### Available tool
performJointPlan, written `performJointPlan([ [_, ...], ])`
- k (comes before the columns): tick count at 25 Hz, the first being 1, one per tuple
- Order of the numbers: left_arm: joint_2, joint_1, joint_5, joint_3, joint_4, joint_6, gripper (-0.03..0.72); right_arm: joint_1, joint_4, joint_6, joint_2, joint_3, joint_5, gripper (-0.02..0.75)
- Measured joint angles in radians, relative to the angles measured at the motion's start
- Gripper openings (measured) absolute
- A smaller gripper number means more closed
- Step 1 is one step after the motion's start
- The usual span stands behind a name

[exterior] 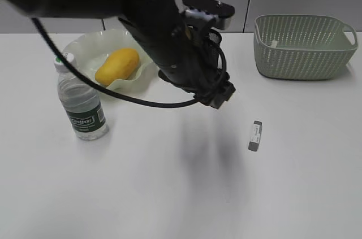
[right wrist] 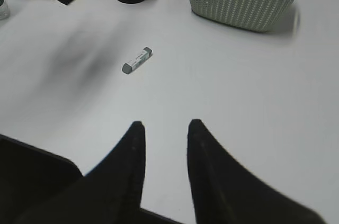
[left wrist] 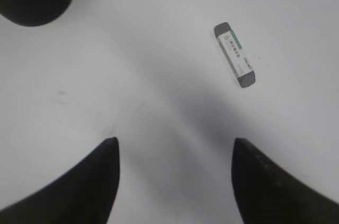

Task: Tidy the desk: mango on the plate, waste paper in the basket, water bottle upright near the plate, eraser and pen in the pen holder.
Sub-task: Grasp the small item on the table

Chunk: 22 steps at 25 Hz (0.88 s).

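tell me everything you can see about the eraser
The eraser is a small rectangular bar with dark grey ends and a white paper sleeve bearing a green stripe and tiny print. It lies flat on the white desk, alone, touching nothing else, right of the left pincer, whose open jaws hang above the desk short of it. The basket stands farther back.

The desk (exterior: 141, 194) is a smooth white top with a soft, dull sheen. The mango (exterior: 117, 65) has smooth yellow-orange skin and lies on a translucent, glossy pale green plate (exterior: 85, 44). The water bottle (exterior: 81, 103) is clear shiny plastic with a dark green label. The basket (exterior: 300, 50) is matt grey-green plastic, perforated in a weave pattern. The eraser (exterior: 255, 135) wears a paper-like sleeve.
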Motion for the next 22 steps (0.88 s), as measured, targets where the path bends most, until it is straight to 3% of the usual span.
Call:
performJointPlan([
  [9, 0.277, -0.064, -0.02, -0.271, 0.009, -0.193, 0.546, 0.0, 0.0, 0.0, 0.0, 0.0, 0.0, 0.23],
  [16, 0.402, -0.121, -0.043, -0.382, 0.133, -0.291, 0.505, 0.0, 0.0, 0.0, 0.0, 0.0, 0.0, 0.23],
  [22, 0.465, -0.159, -0.065, -0.404, 0.223, -0.331, 0.483, 0.0, 0.0, 0.0, 0.0, 0.0, 0.0, 0.23],
])
